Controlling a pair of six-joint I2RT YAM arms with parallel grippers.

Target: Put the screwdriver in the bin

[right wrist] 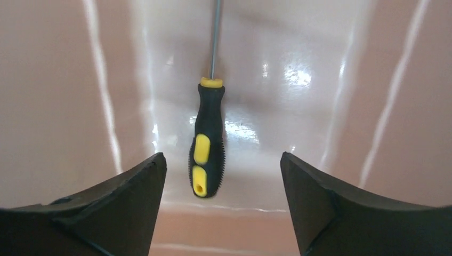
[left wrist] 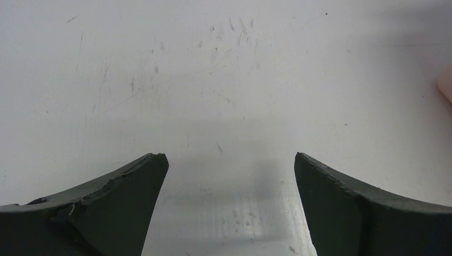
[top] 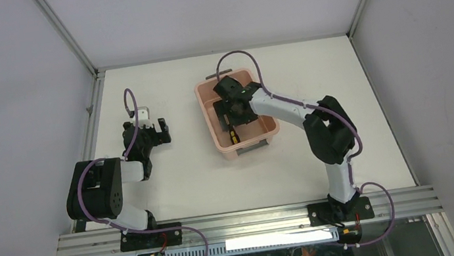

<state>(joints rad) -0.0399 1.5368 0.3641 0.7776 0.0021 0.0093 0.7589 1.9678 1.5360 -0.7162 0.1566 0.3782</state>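
The screwdriver [right wrist: 207, 140], black-and-yellow handle toward the camera and thin shaft pointing away, lies on the floor of the salmon-pink bin [right wrist: 64, 106]. In the top view the screwdriver [top: 232, 134] shows near the bin's front end, and the bin [top: 268, 137] stands at mid-table. My right gripper [right wrist: 223, 162] hangs open just above the handle, its jaws wide apart and touching nothing. From above, the right gripper [top: 235, 106] is inside the bin's outline. My left gripper [left wrist: 229, 160] [top: 153, 132] is open over bare table, far left of the bin.
Grey walls and metal frame rails border the white table [top: 338, 87] on the left, back and right. A pink corner of the bin [left wrist: 445, 85] shows at the right edge of the left wrist view. The bin's walls close in on both sides of the right gripper.
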